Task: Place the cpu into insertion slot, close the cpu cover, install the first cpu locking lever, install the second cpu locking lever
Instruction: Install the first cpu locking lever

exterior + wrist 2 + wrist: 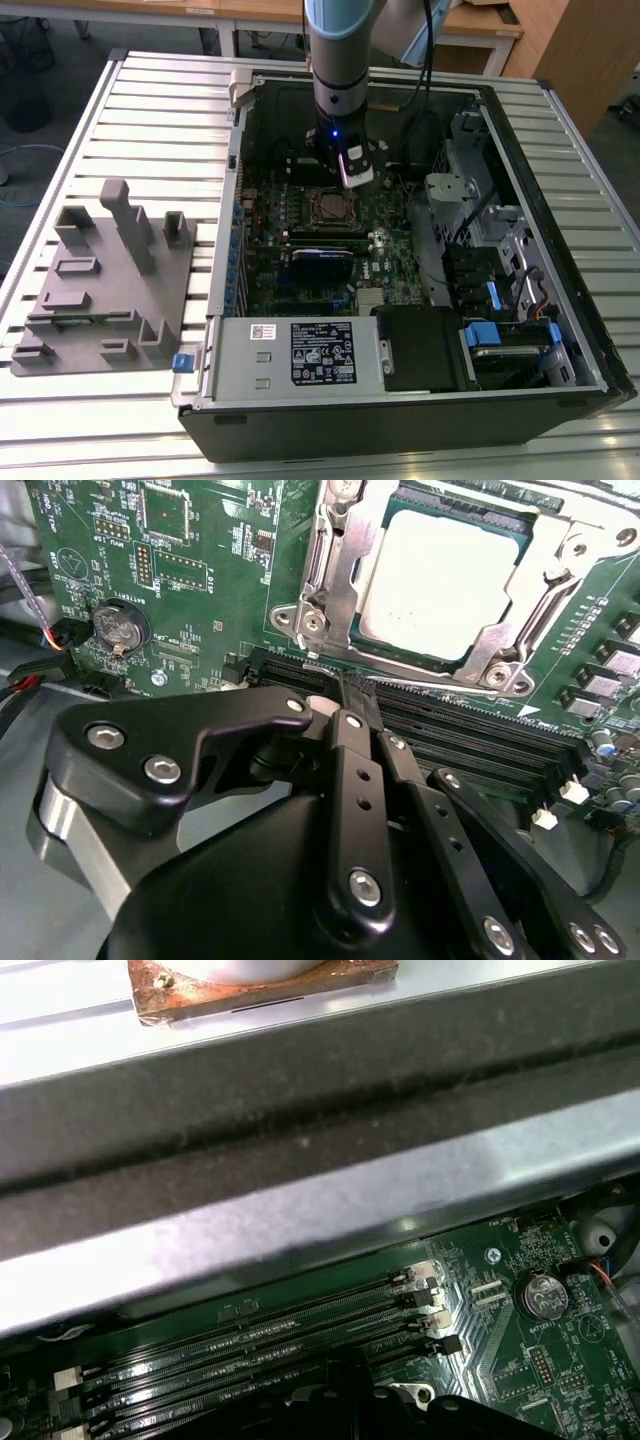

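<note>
Ribbed metal slats make up the table (110, 110), which carries an open computer case (400, 420) lying on its side, with wooden furniture behind it. On the exterior view's left sits a grey fixture block (105, 280) with upright posts, well apart from the case. Inside the case, the exterior view takes in the white-labelled power supply (295, 355), the drive cages (500, 250) on the exterior view's right, and the whole green motherboard (330, 240), none of which the wrist cameras show entire.

The arm (340, 60) reaches straight down into the case, and the jaws (357, 178) hang just beside the socket. From this distance their state cannot be read. In the second wrist view the black linkage fills the foreground and the jaws (352, 702) are drawn together to a narrow tip with nothing between them, poised just above the memory slots (470, 730).

Just beyond the jaws lies the cpu (455, 580), its dull silver top seated flat in the socket, with the cpu cover (345, 570) lying closed around it as a silvery frame. A thin locking lever (440, 685) runs along the frame's edge nearest the jaws.

A round coin battery (118, 628) shows in both wrist views (540, 1295). The first wrist view alone adds the case wall (300, 1140) and a copper-edged plate (260, 990) on the table.
</note>
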### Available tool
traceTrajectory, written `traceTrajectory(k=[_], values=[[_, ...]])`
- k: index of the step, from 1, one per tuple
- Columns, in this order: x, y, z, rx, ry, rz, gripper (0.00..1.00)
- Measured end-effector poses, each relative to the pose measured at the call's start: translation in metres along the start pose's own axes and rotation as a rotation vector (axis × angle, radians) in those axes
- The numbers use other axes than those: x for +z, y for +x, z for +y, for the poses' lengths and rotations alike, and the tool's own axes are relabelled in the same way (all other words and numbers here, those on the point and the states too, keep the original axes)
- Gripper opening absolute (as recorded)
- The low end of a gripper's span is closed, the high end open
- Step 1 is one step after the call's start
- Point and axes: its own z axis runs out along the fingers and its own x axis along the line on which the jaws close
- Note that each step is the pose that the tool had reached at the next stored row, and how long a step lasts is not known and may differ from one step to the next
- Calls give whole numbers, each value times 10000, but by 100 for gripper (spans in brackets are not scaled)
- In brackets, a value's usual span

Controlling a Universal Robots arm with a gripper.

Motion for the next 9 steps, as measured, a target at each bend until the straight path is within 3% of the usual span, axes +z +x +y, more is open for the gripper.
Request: traceTrajectory(k=[9], values=[[5, -6, -24, -3, -8, -18, 10]])
